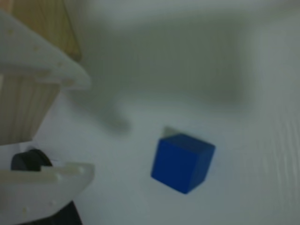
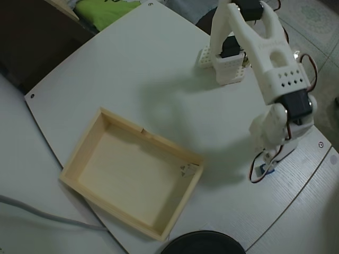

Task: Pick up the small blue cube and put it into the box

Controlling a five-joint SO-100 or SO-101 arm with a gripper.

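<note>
a white robot arm reaches down toward the right-hand edge of a pale bench (image 2: 132, 69), seen from overhead. its claw (image 1: 89, 126) hangs low over the surface, close to that edge. in the wrist view the two white fingers (image 1: 51, 180) enter from the left with a wide gap between them — the claw is open and holds nothing.

the small blue cube (image 1: 183, 161) rests on the bench just beyond the fingertips, off to their right in the wrist view, not between them and not touching them. overhead, only a sliver of blue shows beneath the claw, near the bench's right edge. the box (image 2: 85, 145) — a shallow pale wooden tray — sits empty toward the bench's near edge, well apart from the cube.

the step in hand looks like the approach to the grasp. the next move likely calls for shifting the claw sideways until the cube sits between the fingers, then closing on it.

the wrist view is soft and blurred, so the cube's edges and the claw's height above the bench are hard to judge. overhead, the arm hides the fingertips and nearly all of the cube.
</note>
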